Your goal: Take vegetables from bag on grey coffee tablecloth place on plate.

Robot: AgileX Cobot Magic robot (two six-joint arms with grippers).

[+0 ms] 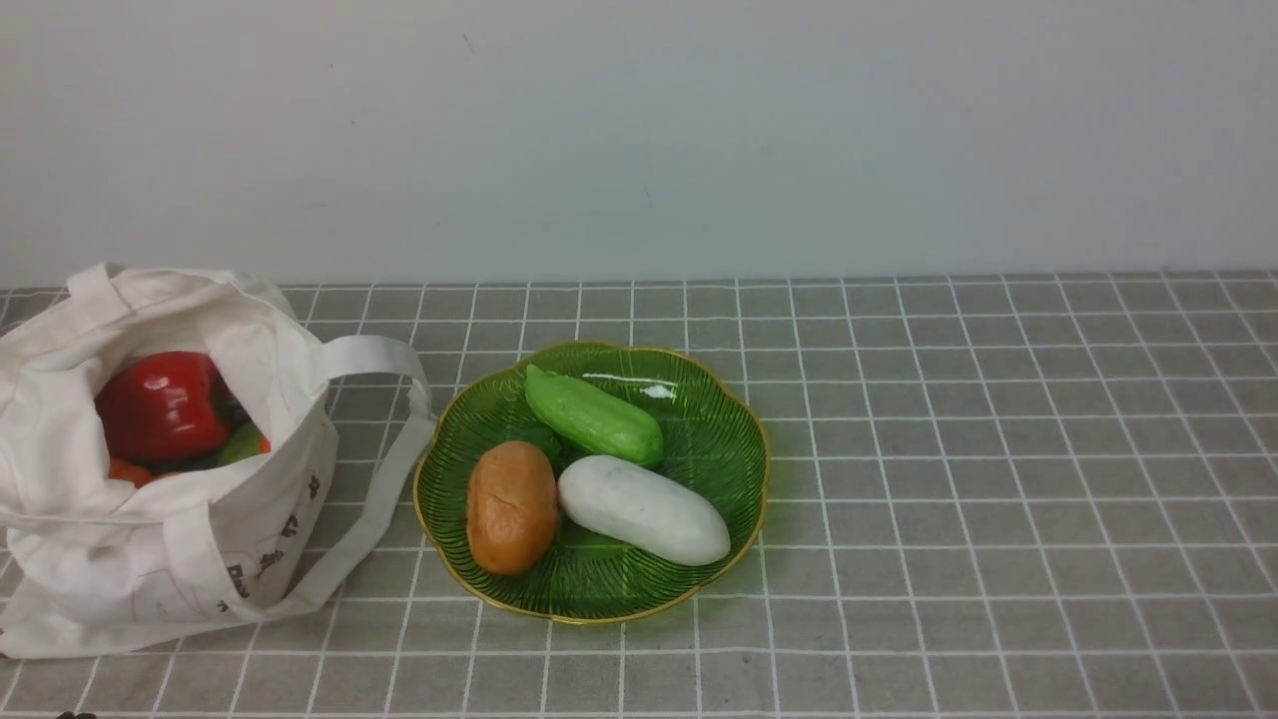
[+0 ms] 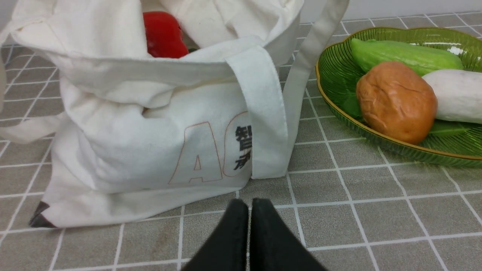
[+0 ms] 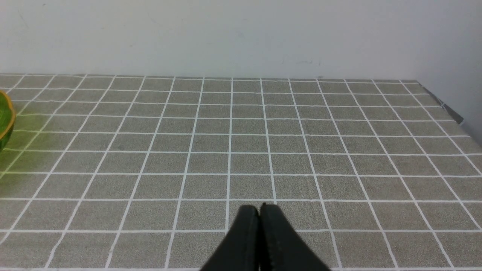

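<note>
The cream-white bag [image 1: 170, 499] lies at the left on the grey coffee tablecloth [image 1: 998, 449], mouth open. Inside it I see a red bell pepper [image 1: 165, 404] and orange and green pieces [image 1: 240, 446]. The green plate [image 1: 719, 439] beside it holds a light-green gourd [image 1: 594, 414], a brown bun-like piece [image 1: 512, 506] and a white oblong vegetable [image 1: 644, 509]. Neither gripper shows in the front view. My left gripper [image 2: 249, 205] is shut and empty, low in front of the bag [image 2: 150, 143]; the pepper [image 2: 162, 34] and plate [image 2: 331, 79] show there too. My right gripper [image 3: 260, 210] is shut and empty over bare cloth.
A pale wall stands behind the table. The bag's strap handle [image 1: 384, 469] loops on the cloth between bag and plate. In the right wrist view the cloth's right edge [image 3: 448, 113] and a sliver of the plate's rim [image 3: 8, 124] show.
</note>
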